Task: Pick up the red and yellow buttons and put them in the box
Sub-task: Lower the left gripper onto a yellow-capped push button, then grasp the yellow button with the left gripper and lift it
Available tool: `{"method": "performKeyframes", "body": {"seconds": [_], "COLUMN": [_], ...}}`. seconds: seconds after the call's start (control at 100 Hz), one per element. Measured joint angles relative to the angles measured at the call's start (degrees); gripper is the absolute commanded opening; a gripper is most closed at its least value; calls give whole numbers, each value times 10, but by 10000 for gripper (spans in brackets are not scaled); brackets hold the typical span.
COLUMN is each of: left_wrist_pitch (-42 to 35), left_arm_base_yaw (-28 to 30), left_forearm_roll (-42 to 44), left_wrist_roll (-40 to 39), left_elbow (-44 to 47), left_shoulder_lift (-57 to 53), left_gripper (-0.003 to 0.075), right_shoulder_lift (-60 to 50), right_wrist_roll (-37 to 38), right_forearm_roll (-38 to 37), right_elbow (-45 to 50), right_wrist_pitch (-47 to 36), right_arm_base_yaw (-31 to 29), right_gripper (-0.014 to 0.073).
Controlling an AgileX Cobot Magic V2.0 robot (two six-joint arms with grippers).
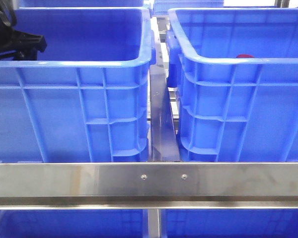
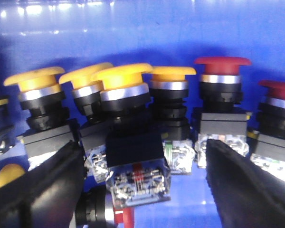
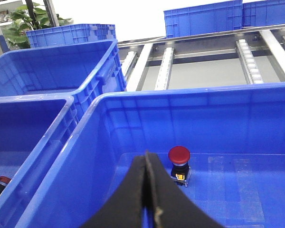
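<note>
**One button in the box, a whole row left to move**

Your left gripper (image 2: 142,190) stood spread wide down inside the left crate (image 1: 69,64), its two black fingers (image 2: 42,190) set either side of a yellow button (image 2: 126,78) and apart from it, so nothing was pinched yet. Your right gripper (image 3: 146,199) was pressed together and empty, hanging over the box (image 3: 190,102) on your right.

In that box you had a single red button (image 3: 179,156) standing upright on the floor, alone on the stretch of floor the right wrist view showed. From the front only its red cap showed above the near rim. By my reading that was all you had delivered.

What remained was plainly the bulk of the job. The left wrist view showed a close-packed row in the left crate: four yellow caps side by side, then two red caps (image 2: 223,61) toward one end, plus part of another yellow cap at the frame's edge. I could not tell how many more lay outside that view.

I judged you to be early in the task, with the left arm lined up for its next pick.
</note>
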Motion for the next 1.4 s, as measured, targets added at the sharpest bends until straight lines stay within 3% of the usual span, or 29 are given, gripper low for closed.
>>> {"method": "performKeyframes", "body": {"seconds": [0.26,0.36,0.43,0.62,0.76,1.04,1.4], "left_wrist_pitch": [-3,-3,-3,-3,-3,34,109], "left_arm_base_yaw": [0,0,0,0,0,-13,-118], "left_forearm_roll": [0,0,0,0,0,0,0], "left_wrist_roll": [0,0,0,-1,-1,4,18], "left_elbow": [0,0,0,0,0,0,15], "left_shoulder_lift": [24,25,25,25,23,-52,-223], "left_gripper": [503,469,400,102,-14,-19,-19], "right_shoulder_lift": [0,0,0,0,0,0,0], "right_wrist_roll": [0,0,1,1,1,0,0], "right_forearm_roll": [0,0,0,0,0,0,0], "right_elbow": [0,0,0,0,0,0,0], "right_wrist_pitch": [0,1,1,4,6,6,6], "right_arm_base_yaw": [0,0,0,0,0,0,0], "right_gripper": [-67,-67,-67,-67,-67,-67,-67]}}
